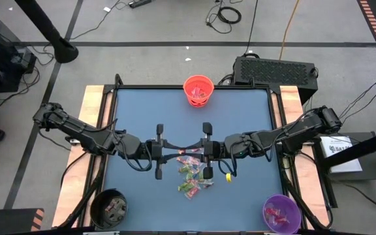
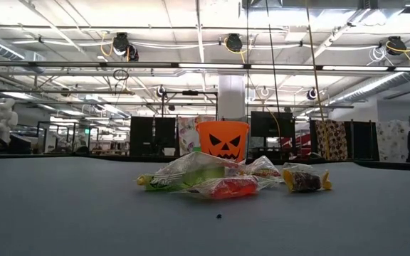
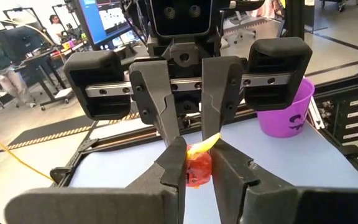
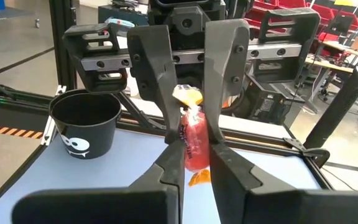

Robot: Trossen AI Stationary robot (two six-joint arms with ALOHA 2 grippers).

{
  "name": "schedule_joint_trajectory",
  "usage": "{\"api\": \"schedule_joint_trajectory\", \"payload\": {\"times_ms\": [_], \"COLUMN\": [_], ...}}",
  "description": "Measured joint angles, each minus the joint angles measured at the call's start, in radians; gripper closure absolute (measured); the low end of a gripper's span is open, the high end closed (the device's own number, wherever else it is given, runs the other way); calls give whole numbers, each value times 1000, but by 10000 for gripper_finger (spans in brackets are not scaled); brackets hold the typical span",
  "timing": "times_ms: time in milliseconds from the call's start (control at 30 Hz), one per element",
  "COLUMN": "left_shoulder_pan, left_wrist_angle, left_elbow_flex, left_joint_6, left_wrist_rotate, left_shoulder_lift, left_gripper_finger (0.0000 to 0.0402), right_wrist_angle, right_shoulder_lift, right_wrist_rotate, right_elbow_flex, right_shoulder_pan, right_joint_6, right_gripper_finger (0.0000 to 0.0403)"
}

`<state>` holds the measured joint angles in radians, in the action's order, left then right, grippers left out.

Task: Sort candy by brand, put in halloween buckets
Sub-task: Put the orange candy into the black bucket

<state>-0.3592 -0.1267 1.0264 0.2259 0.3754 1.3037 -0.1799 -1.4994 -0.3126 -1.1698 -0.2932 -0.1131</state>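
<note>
Both grippers meet nose to nose above the middle of the blue table [image 1: 136, 117]. Between them hangs one candy [image 4: 193, 140], red with yellow twisted ends. My left gripper [image 3: 197, 167] comes from the table's left and is shut on it. My right gripper [image 4: 196, 160] comes from the right and is shut on it too. Below them a small heap of candy [image 1: 194, 177] in green, red and clear wrappers lies on the table. The orange bucket [image 1: 198, 90] stands at the far edge, the black bucket [image 1: 109, 207] at the near left corner, the purple bucket [image 1: 281, 213] at the near right. My left gripper pinches one end of the red candy [image 3: 195, 175] between its two fingers, coming level from the table's left. Its fingers lie along the candy's length. The candy is lifted clear of the table. My right gripper pinches the candy's other end [image 4: 192, 163] between its two fingers, level from the table's right. An orange-yellow wrapper tail [image 4: 199, 179] sticks out below its fingers. The candy spans the short gap between the two grippers, well above the heap.
A yellow-ended sweet [image 1: 228, 176] lies just right of the heap. All three buckets hold some sweets. Bare blue table lies left of the heap and toward the far edge. Wooden side boards [image 1: 91, 111] flank the table; people stand in the room beyond.
</note>
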Motion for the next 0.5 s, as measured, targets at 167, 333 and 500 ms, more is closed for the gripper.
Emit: {"api": "schedule_joint_trajectory", "payload": {"times_ms": [167,333,500], "left_shoulder_pan": [0,0,0], "left_wrist_angle": [2,6,9], "left_elbow_flex": [0,0,0], "left_joint_6": [0,1,0], "left_wrist_rotate": [0,0,-1], "left_shoulder_lift": [0,0,0], "left_gripper_finger": [347,347,348], "right_wrist_angle": [0,3,4], "right_shoulder_lift": [0,0,0], "right_wrist_rotate": [0,0,-3], "right_elbow_flex": [0,0,0], "right_shoulder_pan": [0,0,0], "right_joint_6": [0,20,23], "right_gripper_finger": [352,309,249]}}
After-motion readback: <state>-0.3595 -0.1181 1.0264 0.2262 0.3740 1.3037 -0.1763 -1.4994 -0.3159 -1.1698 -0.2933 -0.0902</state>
